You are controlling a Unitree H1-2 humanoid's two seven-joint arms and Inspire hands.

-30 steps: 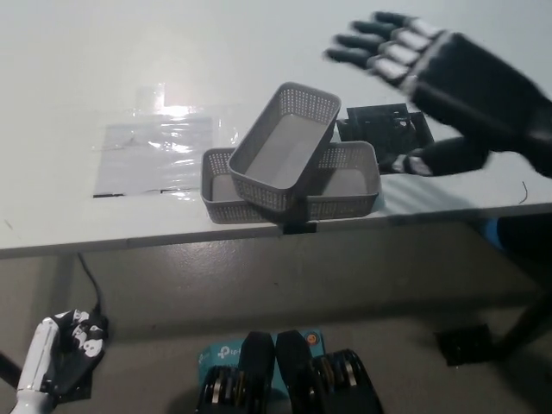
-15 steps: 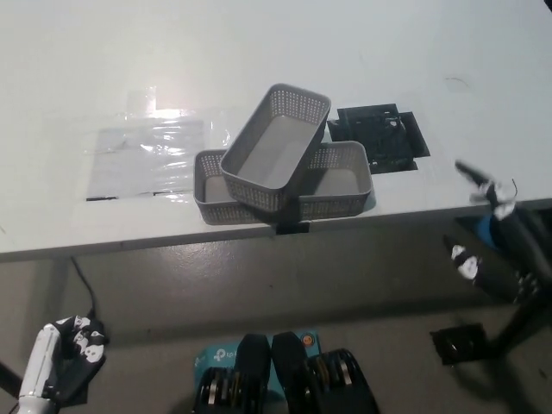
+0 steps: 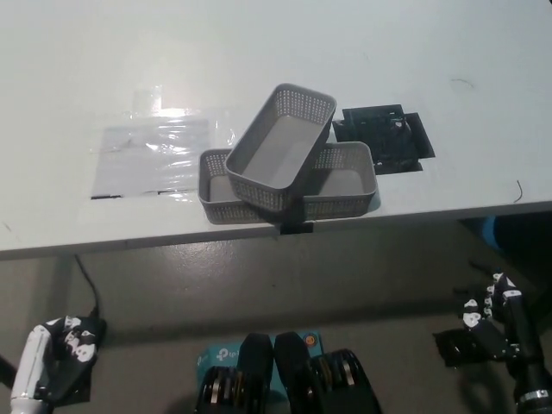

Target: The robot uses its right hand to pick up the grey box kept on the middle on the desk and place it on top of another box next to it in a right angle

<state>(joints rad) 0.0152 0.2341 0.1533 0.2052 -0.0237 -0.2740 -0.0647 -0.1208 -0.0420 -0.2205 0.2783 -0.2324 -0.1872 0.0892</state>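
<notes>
Head view: grey box sitting crosswise on its neighbour

Head view is looking steeply down on a white desk [image 3: 362,52], and the upper grey box [image 3: 281,147] is lying across the lower grey box [image 3: 345,185], its long side running diagonally toward the far right while the lower one is stretching left to right along the desk's near edge. The upper box is resting on the lower one's rims, open side up, tilting slightly. Neither hand is touching it. Down at the lower right, well below the desk edge, the black right hand [image 3: 493,317] is hanging beside the robot's body, holding nothing; whether its fingers are spread or curled, I cannot tell. At the lower left the white left hand [image 3: 53,349] is resting low, also carrying nothing, and its finger posture is equally unclear. Just right of the boxes, a black cut-out panel [image 3: 385,140] is sitting in the desk surface. To the left, a sheet of clear plastic [image 3: 155,155] is lying flat, catching glare.
</notes>
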